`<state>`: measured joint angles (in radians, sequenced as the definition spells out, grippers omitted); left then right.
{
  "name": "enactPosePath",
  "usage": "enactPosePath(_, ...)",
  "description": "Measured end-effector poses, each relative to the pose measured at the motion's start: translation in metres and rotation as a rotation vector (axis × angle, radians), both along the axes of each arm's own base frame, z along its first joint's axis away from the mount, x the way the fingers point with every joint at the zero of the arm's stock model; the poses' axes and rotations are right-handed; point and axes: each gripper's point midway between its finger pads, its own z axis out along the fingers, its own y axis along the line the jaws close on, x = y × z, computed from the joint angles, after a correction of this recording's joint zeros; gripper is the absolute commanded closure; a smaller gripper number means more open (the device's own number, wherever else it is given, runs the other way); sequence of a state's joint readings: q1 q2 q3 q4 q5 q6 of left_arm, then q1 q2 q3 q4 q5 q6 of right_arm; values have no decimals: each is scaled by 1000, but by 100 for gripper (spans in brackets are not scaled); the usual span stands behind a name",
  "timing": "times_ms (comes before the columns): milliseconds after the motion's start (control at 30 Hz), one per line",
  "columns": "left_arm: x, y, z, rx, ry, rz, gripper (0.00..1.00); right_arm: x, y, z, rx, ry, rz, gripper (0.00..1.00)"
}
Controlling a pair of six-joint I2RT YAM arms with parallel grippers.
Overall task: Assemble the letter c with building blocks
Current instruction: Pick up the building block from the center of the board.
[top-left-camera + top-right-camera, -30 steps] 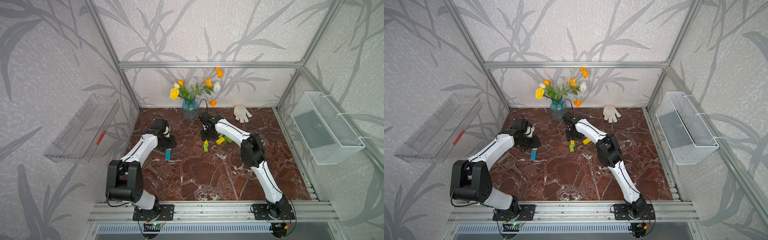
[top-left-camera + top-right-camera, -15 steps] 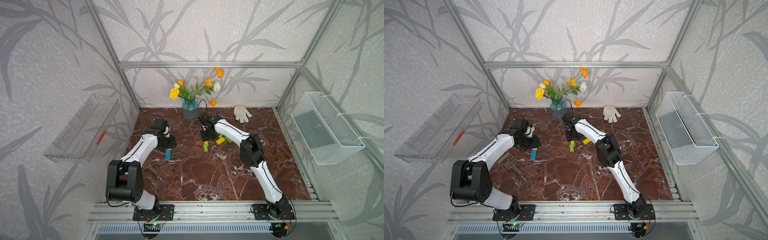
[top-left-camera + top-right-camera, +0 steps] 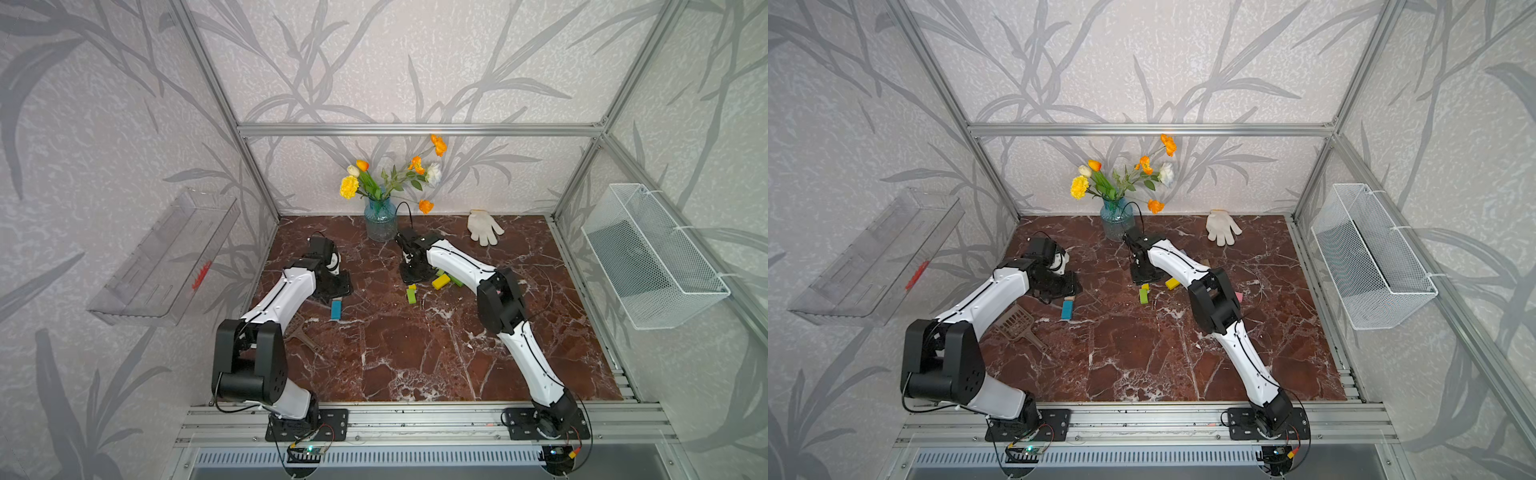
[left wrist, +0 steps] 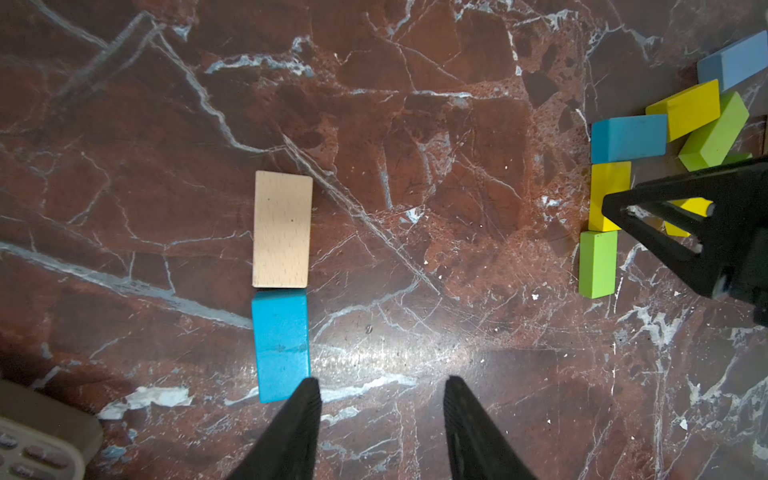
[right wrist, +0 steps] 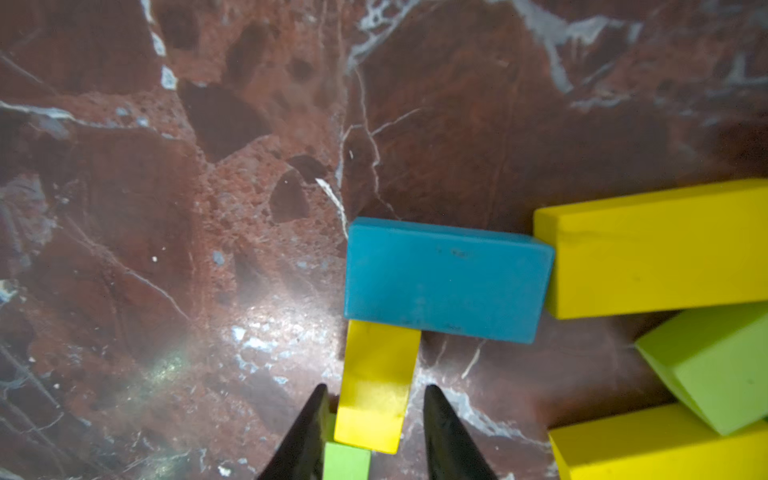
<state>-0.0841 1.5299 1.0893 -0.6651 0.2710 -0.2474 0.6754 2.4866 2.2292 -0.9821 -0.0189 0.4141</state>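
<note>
**A:** Where do we have the right gripper (image 5: 375,386)?

**B:** Low over the marble (image 5: 208,208), jaws astride a yellow block (image 5: 374,365). We see a thin gap at each jaw, so we call them released, not grasping.

**A:** What do we see beyond the tips?

**B:** A teal block (image 5: 446,278) lies crosswise just past them and touches the yellow block's far end. Back toward the wrist, a green block (image 5: 347,463) meets its near end. Those three are the C (image 4: 609,187) as we have it: one side and one turned corner.

**A:** And the spare blocks (image 5: 656,249)?

**B:** Outside one jaw, on the side where the teal block reaches. We count two yellow and a tilted green, bunched together. The nearest yellow butts against the teal block's end.

**A:** How is our left gripper (image 4: 381,379)?

**B:** Its jaws are released too, with bare marble between them. A blue block (image 4: 282,345) lies just outside one jaw, its corner at that fingertip. They do not touch. A tan block (image 4: 282,228) sits end to end against it, farther beyond the tips.

**A:** And the C from there?

**B:** Well off past the other jaw, with the right gripper over it.
</note>
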Motion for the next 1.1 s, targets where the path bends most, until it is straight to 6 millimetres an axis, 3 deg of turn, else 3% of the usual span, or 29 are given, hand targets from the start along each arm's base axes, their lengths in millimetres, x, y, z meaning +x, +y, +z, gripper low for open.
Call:
enactPosePath(67, 0, 0, -1, 0, 2, 0, 51, -1, 1, 0, -1, 1, 2, 73)
enactPosePath(233, 0, 0, -1, 0, 4, 0, 51, -3, 1, -2, -8, 6, 12, 72)
enactPosePath(367, 0, 0, -1, 1, 4, 0, 51, -2, 2, -2, -11, 4, 19, 61)
enactPosePath(533, 0, 0, -2, 0, 5, 0, 51, -2, 0, -6, -27, 10, 23, 59)
enactPosePath(1100, 1, 0, -4, 0, 12, 0, 51, -6, 3, -12, -74, 3, 87, 76)
